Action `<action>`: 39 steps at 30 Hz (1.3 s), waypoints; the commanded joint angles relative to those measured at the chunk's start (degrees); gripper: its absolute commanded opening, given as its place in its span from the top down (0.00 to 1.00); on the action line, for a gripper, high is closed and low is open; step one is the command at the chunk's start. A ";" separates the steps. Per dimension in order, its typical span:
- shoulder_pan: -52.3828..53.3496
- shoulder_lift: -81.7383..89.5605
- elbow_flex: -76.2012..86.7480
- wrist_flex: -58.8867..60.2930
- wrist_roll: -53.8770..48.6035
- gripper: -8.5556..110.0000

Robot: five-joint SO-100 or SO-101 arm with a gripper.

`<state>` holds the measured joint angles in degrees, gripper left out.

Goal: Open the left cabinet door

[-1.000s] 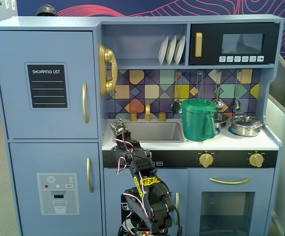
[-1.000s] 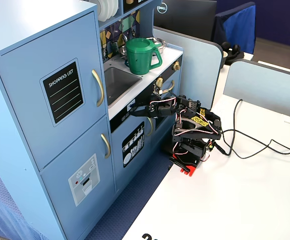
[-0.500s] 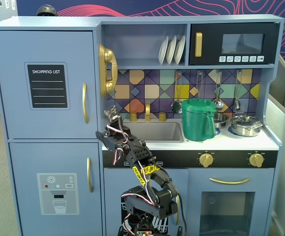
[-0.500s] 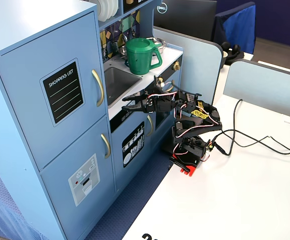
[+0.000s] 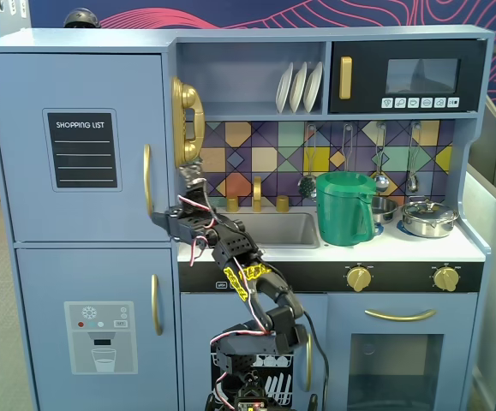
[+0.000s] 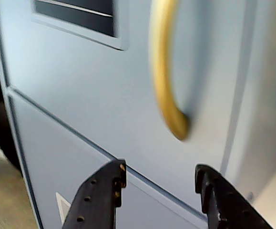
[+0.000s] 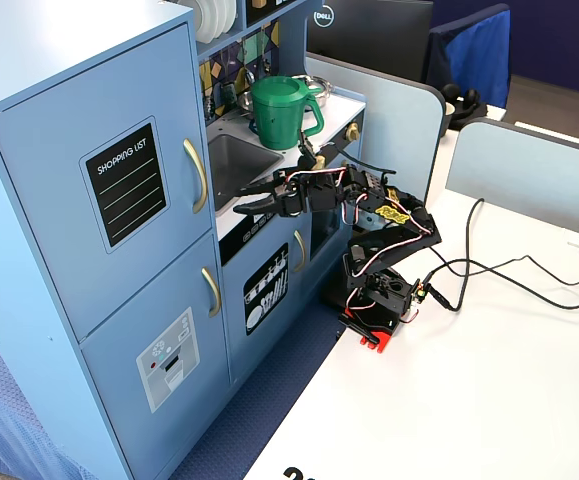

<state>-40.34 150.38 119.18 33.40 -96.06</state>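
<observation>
The left cabinet door [image 5: 76, 145] is light blue with a black "SHOPPING LIST" panel [image 5: 80, 147] and a curved gold handle [image 5: 147, 180]. It stands shut, flush with the cabinet. My gripper [image 5: 158, 218] reaches left from the arm's base and is just below and right of the handle's lower end. In the wrist view the door [image 6: 80, 95] fills the picture. The handle [image 6: 164, 71] curves down above my gripper [image 6: 161, 174], whose black jaws are apart and empty, not touching it. In the other fixed view the gripper [image 7: 246, 200] is right of the handle [image 7: 197, 175].
Below is the blue door with the water-dispenser graphic [image 5: 102, 334] and its gold handle [image 5: 156, 304]. A sink [image 5: 277, 229], a green pitcher [image 5: 343, 208] and a gold phone [image 5: 188, 120] are right of the gripper. Cables [image 7: 489, 270] trail over the white table.
</observation>
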 commanded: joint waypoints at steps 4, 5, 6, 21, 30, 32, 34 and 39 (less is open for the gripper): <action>-4.75 -6.68 -7.03 -13.71 -6.68 0.83; -5.01 -7.38 -7.12 -15.12 -6.59 0.83; -5.10 -7.82 -7.12 -15.91 -6.68 0.83; 0.44 -8.61 -3.43 -21.36 -1.41 0.84; 0.09 -7.91 -2.02 -21.53 -1.41 0.84; -1.14 -9.84 -2.99 -22.59 -2.02 0.84; -2.02 -12.22 -4.39 -23.64 -2.55 0.84; -2.20 -17.75 -9.40 -24.96 -1.23 0.84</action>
<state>-41.40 135.09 115.93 10.81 -97.91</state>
